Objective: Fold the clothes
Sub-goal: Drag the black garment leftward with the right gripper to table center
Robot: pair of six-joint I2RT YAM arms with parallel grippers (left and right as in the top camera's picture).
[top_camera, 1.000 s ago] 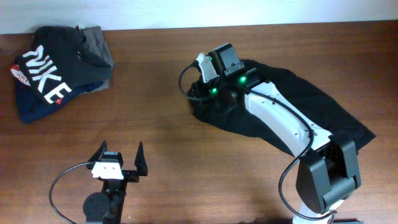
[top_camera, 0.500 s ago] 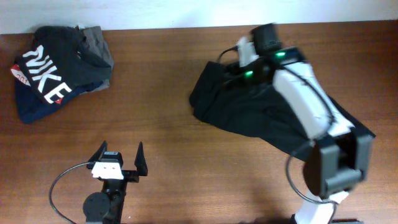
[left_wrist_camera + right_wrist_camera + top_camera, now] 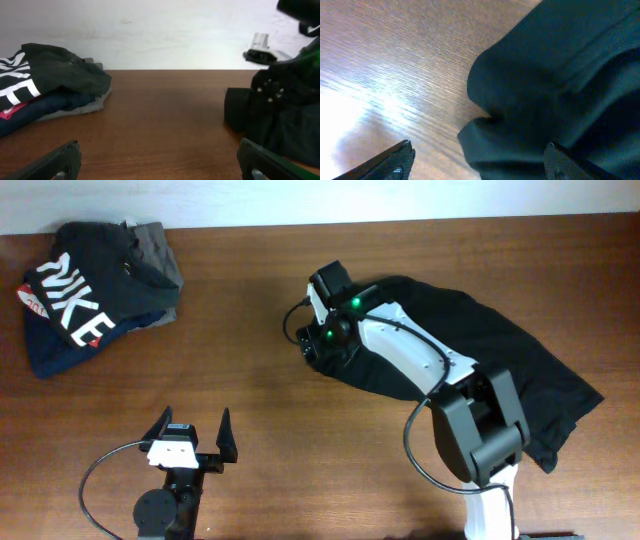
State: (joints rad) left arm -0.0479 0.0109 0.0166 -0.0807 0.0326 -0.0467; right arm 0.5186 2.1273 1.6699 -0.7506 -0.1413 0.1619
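Observation:
The clothes (image 3: 500, 350), a plain black T-shirt, lie loosely spread and crumpled on the right half of the wooden table. My right gripper (image 3: 316, 348) hangs over the shirt's left end. In the right wrist view its jaws stand wide apart, so the right gripper (image 3: 480, 165) is open. A bunched fold of the clothes (image 3: 560, 75) lies between and beyond the fingers, unclamped. My left gripper (image 3: 192, 426) rests open near the front edge, far from the shirt. The left gripper (image 3: 160, 165) has only bare wood between its fingers. The clothes (image 3: 300, 140) show at the right of that view.
A pile of other garments sits at the back left corner: a dark one with white NIKE lettering (image 3: 75, 300) on top and a grey folded one (image 3: 155, 245) behind it. The pile (image 3: 30, 85) also shows in the left wrist view. The right arm (image 3: 440, 365) lies across the shirt.
The right gripper opened wide. Its arm swung toward the back of the table and came back to the shirt's left end. The left arm has not moved.

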